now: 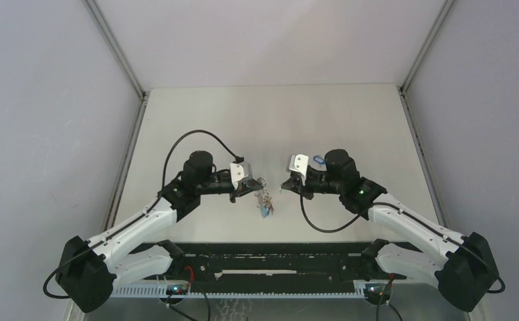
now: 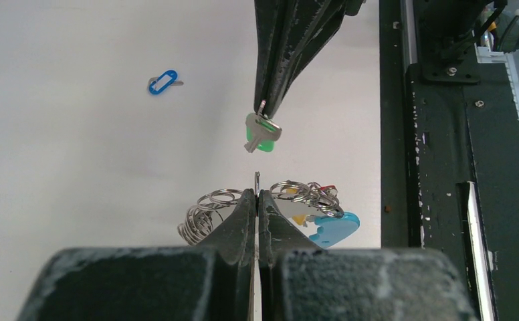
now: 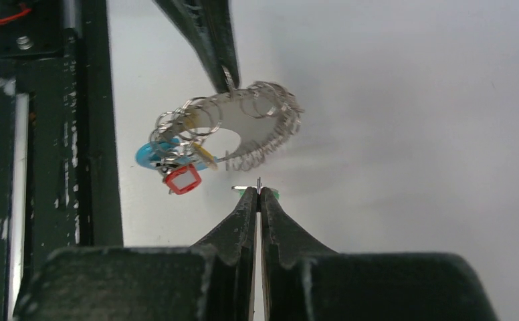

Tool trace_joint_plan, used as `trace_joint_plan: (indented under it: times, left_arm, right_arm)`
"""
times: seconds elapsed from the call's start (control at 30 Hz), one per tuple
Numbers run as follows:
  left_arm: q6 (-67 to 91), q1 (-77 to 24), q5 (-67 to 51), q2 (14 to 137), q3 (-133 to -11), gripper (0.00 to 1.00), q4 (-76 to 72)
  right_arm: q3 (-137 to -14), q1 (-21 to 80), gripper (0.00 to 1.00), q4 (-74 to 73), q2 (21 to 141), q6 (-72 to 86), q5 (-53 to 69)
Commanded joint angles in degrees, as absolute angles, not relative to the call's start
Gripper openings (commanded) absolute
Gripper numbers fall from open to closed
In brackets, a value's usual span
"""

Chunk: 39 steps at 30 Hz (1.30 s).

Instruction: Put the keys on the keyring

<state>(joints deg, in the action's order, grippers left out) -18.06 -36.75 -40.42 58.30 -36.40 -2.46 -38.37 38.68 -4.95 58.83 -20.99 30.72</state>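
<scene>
1. Left gripper (image 2: 257, 195): I read the jaws as fully closed on the thin edge of the keyring (image 3: 263, 120), which it holds up off the table (image 1: 270, 120). The silver links (image 2: 206, 214) bunch along the hoop on either side of the grip.

2. Right gripper (image 3: 259, 195): jaws pinched shut on the green key (image 2: 263, 130). In the left wrist view the key hangs from its tips at 12 o'clock from the left fingertips, near the hoop but apart from it.

3. Done so far, as I judge it: a red tag (image 3: 181, 179) and a yellow tag (image 3: 203, 155) hang from the hoop, clustered at its 8 o'clock side in the right wrist view, next to the light-blue part.

4. Left to do: the green key is not yet on the ring. I cannot tell where the hoop opens. A blue-tagged key (image 2: 163, 81) lies alone on the table, at 10 o'clock from the left fingertips and well apart from both grippers. It needs picking up afterwards.

5. Estimate: roughly midway, with the green key in hand and one key waiting.
</scene>
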Motion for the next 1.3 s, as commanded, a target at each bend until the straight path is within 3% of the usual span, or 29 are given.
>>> trace_joint_plan:
  times: [0.0,0.23,0.8,1.27]
  left_arm:
    - [-20.2,-36.5,-44.5,57.9,-35.7,0.00,-5.6]
    - [-22.4,-36.7,-47.0,59.5,-35.6,0.00,-4.8]
    - [-25.5,-38.8,-45.4,61.4,-36.5,0.00,-2.4]
    - [-25.3,-38.8,-45.8,61.4,-36.3,0.00,-2.9]
  right_arm:
    - [-41.1,37.1,0.00,-3.3,59.9,-29.4,45.0]
    - [-43.9,37.4,0.00,-6.6,62.2,-33.0,47.1]
    - [-47.1,46.5,0.00,-11.4,62.7,-38.2,31.5]
    - [-47.2,47.9,0.00,-11.6,63.4,-38.8,30.1]
